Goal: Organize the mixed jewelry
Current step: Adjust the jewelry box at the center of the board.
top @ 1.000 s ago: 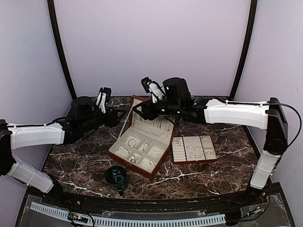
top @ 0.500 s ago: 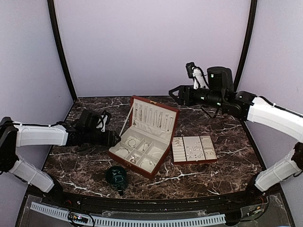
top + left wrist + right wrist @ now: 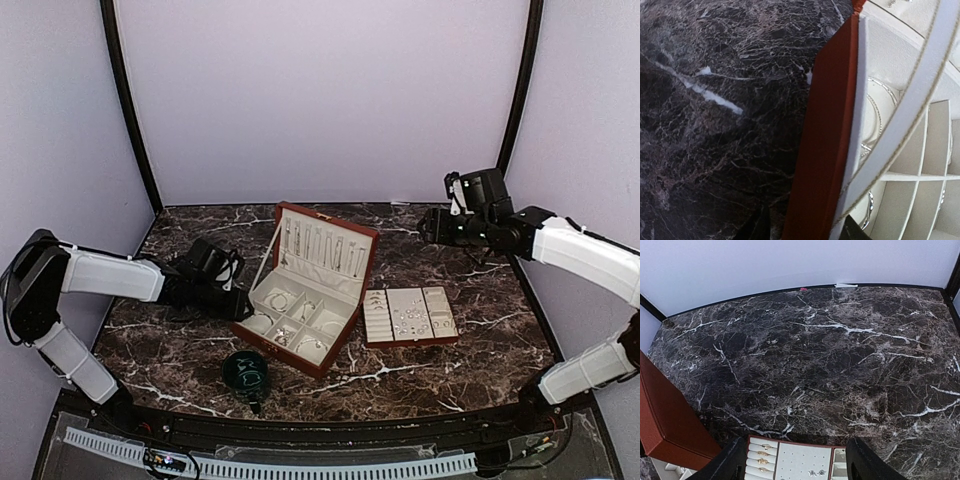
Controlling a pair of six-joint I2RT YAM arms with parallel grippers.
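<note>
Nearest the arm bases: dark green cup (image 3: 245, 372) on the marble table (image 3: 180, 350).

Behind it: red box (image 3: 275, 350), open, cream-padded and split into compartments. Its lid (image 3: 340, 232) stands up at the back.

Just right of the box: flat red tray (image 3: 412, 343), also cream inside.

Jewelry (image 3: 412, 320): tiny silvery-white pieces glinting on the padding.
- Scattered on the tray.
- In several box compartments, some as looped chain.
- As thin chains hung in a row inside the lid.
- Right wrist view: rings tucked in the tray's slots look yellowish; small earrings lie beside them.

Left gripper (image 3: 238, 306): low, at the box's left wall. Fingers stand apart, with the red wall and a white ribbon (image 3: 900, 115) between them. Cannot tell whether they press the wall.

Right gripper (image 3: 430, 226): farther back, raised over the table's far right. Fingers spread wide, holding nothing.
</note>
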